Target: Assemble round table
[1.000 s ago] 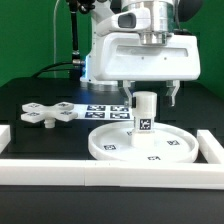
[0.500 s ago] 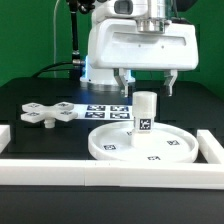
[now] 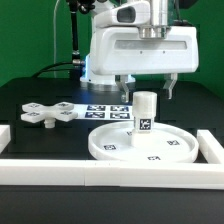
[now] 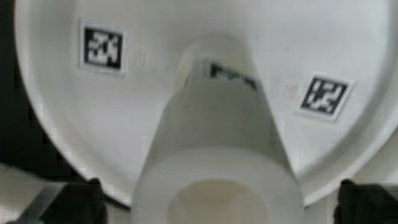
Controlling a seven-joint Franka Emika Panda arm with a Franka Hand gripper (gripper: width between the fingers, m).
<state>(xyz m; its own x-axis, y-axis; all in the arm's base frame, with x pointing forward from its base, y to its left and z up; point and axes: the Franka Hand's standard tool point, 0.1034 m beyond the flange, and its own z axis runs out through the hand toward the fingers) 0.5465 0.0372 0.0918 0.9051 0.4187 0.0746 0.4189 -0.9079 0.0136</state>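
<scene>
Short white plastic cylinder leg (image 3: 145,110) upright on the middle of the large white rimmed round disc (image 3: 105,143), by the table's edge nearest the camera. Two-finger gripper (image 3: 148,88) just above, fingers wide apart, holding nothing. Left to fit — small white cross-shaped base (image 3: 45,112), lying apart near the edge at the exterior view's left.

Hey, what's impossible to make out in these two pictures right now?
Exterior view: the arm above the claw is cut off by the top edge.
Wrist view: the blurred leg covers the disc's middle, hiding their joint.
Wrist view: the claw's fingertips are cut by the picture's edge.
</scene>
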